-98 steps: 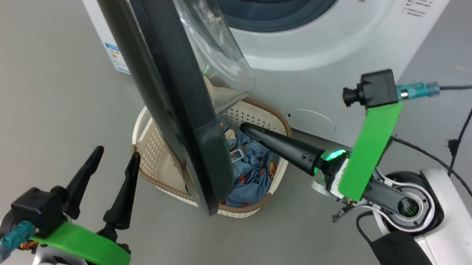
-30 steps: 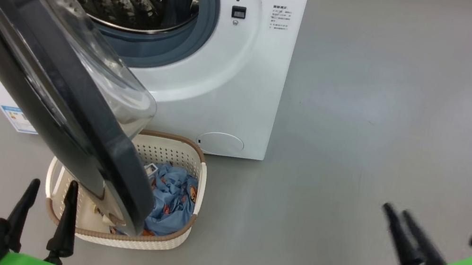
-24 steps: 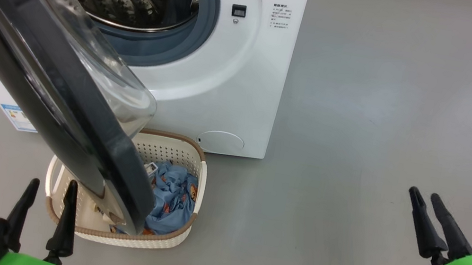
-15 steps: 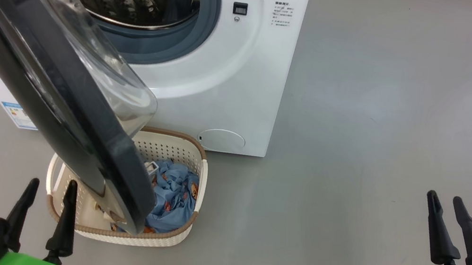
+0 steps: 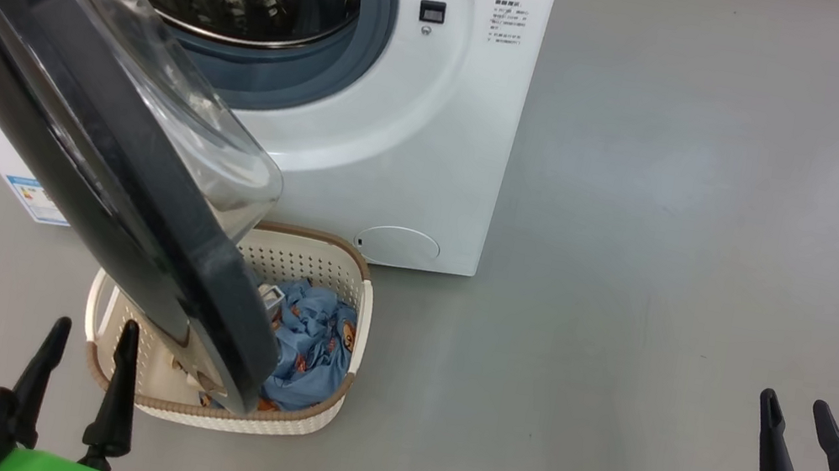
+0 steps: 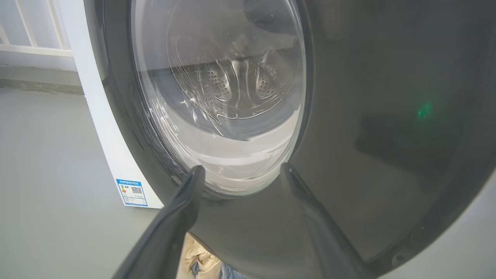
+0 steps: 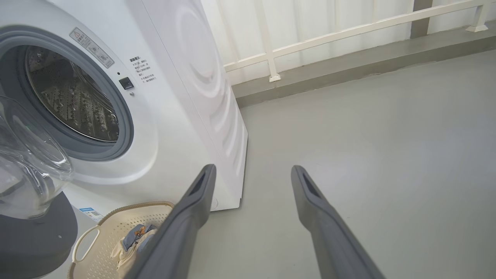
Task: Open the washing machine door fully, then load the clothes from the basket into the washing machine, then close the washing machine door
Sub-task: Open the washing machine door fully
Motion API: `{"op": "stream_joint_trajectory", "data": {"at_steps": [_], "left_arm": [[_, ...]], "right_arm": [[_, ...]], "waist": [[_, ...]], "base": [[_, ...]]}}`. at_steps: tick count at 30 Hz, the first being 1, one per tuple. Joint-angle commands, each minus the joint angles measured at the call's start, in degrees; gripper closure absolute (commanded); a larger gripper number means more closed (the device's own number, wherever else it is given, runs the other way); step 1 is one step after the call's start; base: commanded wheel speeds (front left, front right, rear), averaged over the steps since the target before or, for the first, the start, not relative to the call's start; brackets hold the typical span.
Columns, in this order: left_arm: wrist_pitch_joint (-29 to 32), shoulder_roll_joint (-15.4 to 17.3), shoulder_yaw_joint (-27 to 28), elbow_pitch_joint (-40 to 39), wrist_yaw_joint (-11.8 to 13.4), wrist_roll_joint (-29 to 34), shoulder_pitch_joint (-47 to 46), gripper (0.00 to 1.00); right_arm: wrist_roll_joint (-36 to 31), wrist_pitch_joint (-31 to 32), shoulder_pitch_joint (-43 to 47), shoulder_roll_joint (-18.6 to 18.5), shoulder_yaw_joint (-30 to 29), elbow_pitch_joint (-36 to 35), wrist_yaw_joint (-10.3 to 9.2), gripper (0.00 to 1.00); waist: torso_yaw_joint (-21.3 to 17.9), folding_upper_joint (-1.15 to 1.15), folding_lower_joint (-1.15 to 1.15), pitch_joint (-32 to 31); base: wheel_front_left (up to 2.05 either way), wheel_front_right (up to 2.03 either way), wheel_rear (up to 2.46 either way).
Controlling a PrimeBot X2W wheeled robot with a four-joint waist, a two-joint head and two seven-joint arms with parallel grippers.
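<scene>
The left gripper (image 5: 96,324), at seven o'clock in the head view, stood spread and empty. So did the right gripper (image 5: 794,402) at four o'clock. At two o'clock from the left gripper sat the basket (image 5: 363,320) holding the clothes (image 5: 312,341), partly under the swung-out washing machine door (image 5: 100,156). The washing machine (image 5: 437,128) stood at twelve.

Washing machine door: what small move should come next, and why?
Probably bring the open, empty right gripper left to the inner side of the washing machine door and push it wider. The door hangs over the left part of the basket, leaving just the blue clothes at its right exposed, so loading looks cramped.
</scene>
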Motion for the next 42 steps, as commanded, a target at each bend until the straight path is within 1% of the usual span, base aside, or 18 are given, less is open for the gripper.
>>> {"op": "stream_joint_trajectory", "data": {"at_steps": [1,9,10,11,12,16,21,28,29,32,35,37,42], "left_arm": [[-0.36,0.71,1.95,-1.25,-0.14,0.46,-0.64,0.00],[-0.36,0.87,1.76,-1.08,-0.14,0.27,-0.76,0.00],[-0.36,0.90,1.66,-1.01,-0.14,0.16,-0.78,0.14],[-0.36,0.92,1.54,-0.91,-0.14,0.03,-0.81,0.66],[-0.36,0.94,1.43,-0.81,-0.14,-0.04,-0.86,1.00],[-0.36,0.77,1.42,-0.75,-0.14,-0.56,-1.25,1.00],[-0.36,0.43,3.05,-2.82,-0.14,-2.98,-2.30,1.00],[-0.36,0.68,5.37,-11.62,-0.14,-4.93,-4.11,1.00],[-0.36,0.68,5.37,-11.62,-0.14,-4.93,-4.11,1.00],[-0.36,0.52,5.28,-16.96,-0.14,-5.30,-4.84,1.00],[-0.36,0.23,3.69,-22.70,-0.14,-5.14,-5.40,1.00],[-0.06,0.28,1.69,-26.15,-0.12,-3.36,-5.56,1.00],[3.85,-0.43,-7.21,-33.77,0.41,0.34,-6.99,1.00]], "right_arm": [[-0.98,-0.75,0.72,-0.87,0.67,-1.10,0.08,0.00],[-1.82,-0.75,0.96,-0.15,0.38,-1.11,0.08,0.00],[-1.89,-0.75,0.93,-0.12,0.33,-1.11,0.08,0.00],[-1.95,-0.75,0.91,-0.10,0.27,-1.11,0.08,0.00],[-2.03,-0.75,0.91,-0.09,0.19,-1.13,0.08,0.00],[-2.27,-0.75,1.10,0.09,-0.15,-1.22,0.08,0.00],[-2.20,-0.75,1.43,0.18,-0.37,-1.03,0.08,0.00],[-2.33,-0.75,1.95,0.12,-0.68,-1.34,0.08,0.00],[-2.33,-0.75,1.95,0.12,-0.68,-1.34,0.08,0.00],[-2.40,-0.75,2.29,0.13,-0.91,-1.54,0.08,0.00],[-2.46,-0.75,2.65,0.21,-1.13,-1.72,0.08,0.00],[-2.48,-0.75,2.75,0.22,-1.18,-1.81,0.08,0.00],[-2.43,-0.75,2.68,0.19,-1.45,-1.98,0.08,0.00]], "waist": [[-0.01,0.00,0.00,0.05],[-0.01,0.00,0.00,0.09],[0.01,0.00,0.00,0.10],[0.06,0.00,0.00,0.05],[0.13,0.00,0.00,0.06],[0.57,0.00,0.00,-0.06],[1.33,0.00,0.00,-0.63],[2.31,0.00,0.00,-1.85],[2.31,0.00,0.00,-1.85],[2.70,0.00,0.00,-2.21],[3.07,0.00,0.00,-2.42],[3.24,0.00,0.00,-2.39],[3.61,0.00,0.00,-2.15]], "base": [[0.00,0.00,0.00],[0.00,0.00,0.00],[0.00,0.00,0.00],[0.00,0.00,0.00],[0.00,0.00,0.00],[0.00,0.00,0.00],[0.00,0.00,0.00],[0.00,0.00,0.00],[0.00,0.00,0.00],[0.00,0.00,0.00],[0.00,0.00,0.00],[0.00,0.00,0.00],[0.00,0.00,0.00]]}}
